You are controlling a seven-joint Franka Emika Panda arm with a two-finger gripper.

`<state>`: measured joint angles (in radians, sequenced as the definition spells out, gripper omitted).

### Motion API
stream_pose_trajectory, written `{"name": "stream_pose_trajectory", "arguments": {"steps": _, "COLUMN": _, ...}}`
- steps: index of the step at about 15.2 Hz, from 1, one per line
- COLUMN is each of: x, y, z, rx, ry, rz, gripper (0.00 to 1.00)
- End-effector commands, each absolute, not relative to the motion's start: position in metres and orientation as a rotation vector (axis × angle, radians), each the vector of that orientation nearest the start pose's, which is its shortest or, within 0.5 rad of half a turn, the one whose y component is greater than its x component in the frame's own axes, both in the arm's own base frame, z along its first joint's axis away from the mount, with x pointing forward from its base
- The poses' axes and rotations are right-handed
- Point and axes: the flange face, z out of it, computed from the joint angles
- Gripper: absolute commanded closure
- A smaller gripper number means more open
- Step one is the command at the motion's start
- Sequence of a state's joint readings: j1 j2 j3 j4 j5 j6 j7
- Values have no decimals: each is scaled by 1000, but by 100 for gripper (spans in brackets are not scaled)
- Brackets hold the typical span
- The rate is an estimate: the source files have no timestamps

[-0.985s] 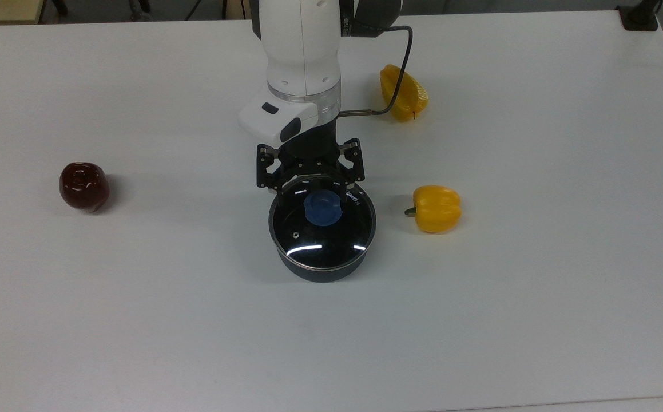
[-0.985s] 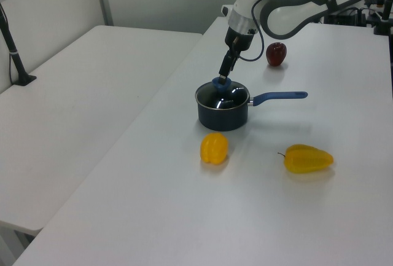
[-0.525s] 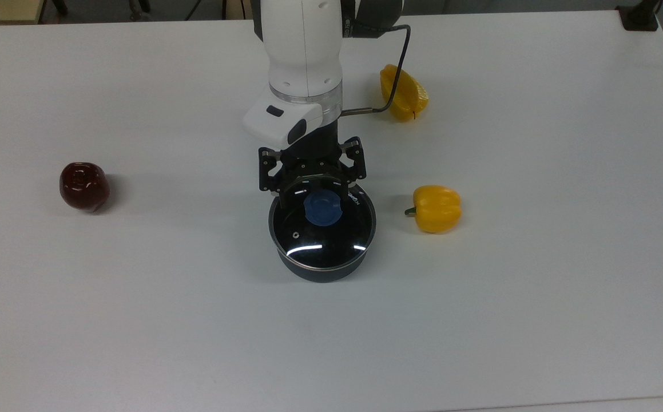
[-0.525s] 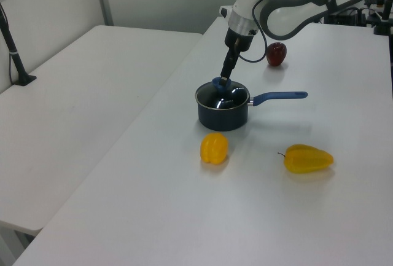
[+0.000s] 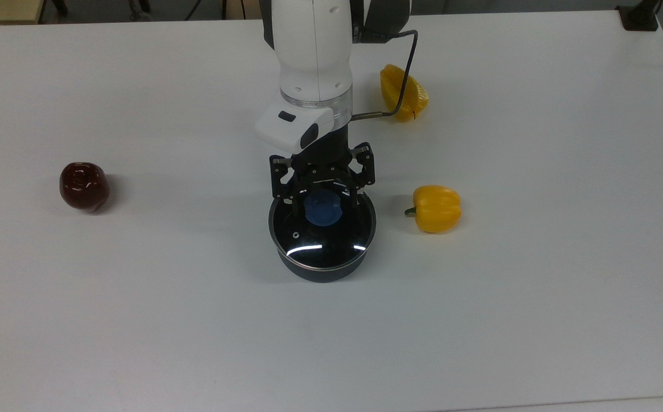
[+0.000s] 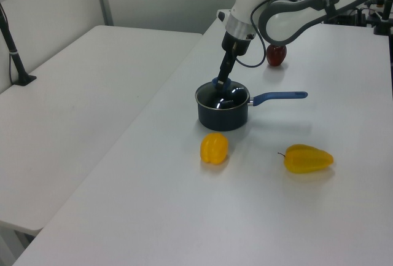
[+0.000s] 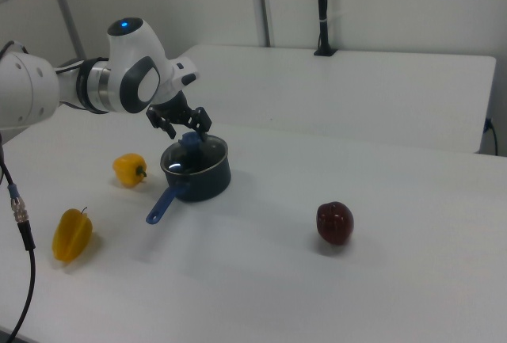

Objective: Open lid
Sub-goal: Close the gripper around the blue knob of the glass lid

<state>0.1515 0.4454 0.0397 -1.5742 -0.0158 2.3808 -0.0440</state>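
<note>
**Glass lid seated on its saucepan, gripper over the knob**

White tabletop [image 5: 137, 320] carrying a dark saucepan [image 5: 321, 269] near its centre; the lid [image 5: 322, 232] lies flat on the pan, face up, round, so with no long axis. Its blue knob [image 5: 322, 208] points straight up. The gripper [image 5: 323, 201] hangs spread, one finger on either side of the knob. Glass with a metal rim: probably stiff, fairly heavy, breakable, slick. The knob looks the sensible hold.
</note>
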Motion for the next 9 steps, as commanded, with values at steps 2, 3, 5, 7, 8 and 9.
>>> {"name": "stream_pose_trajectory", "arguments": {"steps": 2, "x": 702, "y": 132, "z": 422, "rx": -3020, "ry": -389, "rz": -584, "gripper": 28}}
{"name": "stream_pose_trajectory", "arguments": {"steps": 3, "x": 702, "y": 131, "z": 422, "rx": -3021, "ry": -387, "rz": -584, "gripper": 26}}
{"name": "stream_pose_trajectory", "arguments": {"steps": 5, "x": 702, "y": 130, "z": 423, "rx": -3021, "ry": -382, "rz": -584, "gripper": 25}}
{"name": "stream_pose_trajectory", "arguments": {"steps": 7, "x": 701, "y": 132, "z": 422, "rx": -3023, "ry": -389, "rz": -575, "gripper": 25}}
{"name": "stream_pose_trajectory", "arguments": {"steps": 8, "x": 700, "y": 133, "z": 421, "rx": -3024, "ry": -394, "rz": -571, "gripper": 29}}
{"name": "stream_pose_trajectory", "arguments": {"steps": 9, "x": 700, "y": 133, "z": 422, "rx": -3025, "ry": -393, "rz": -571, "gripper": 32}}
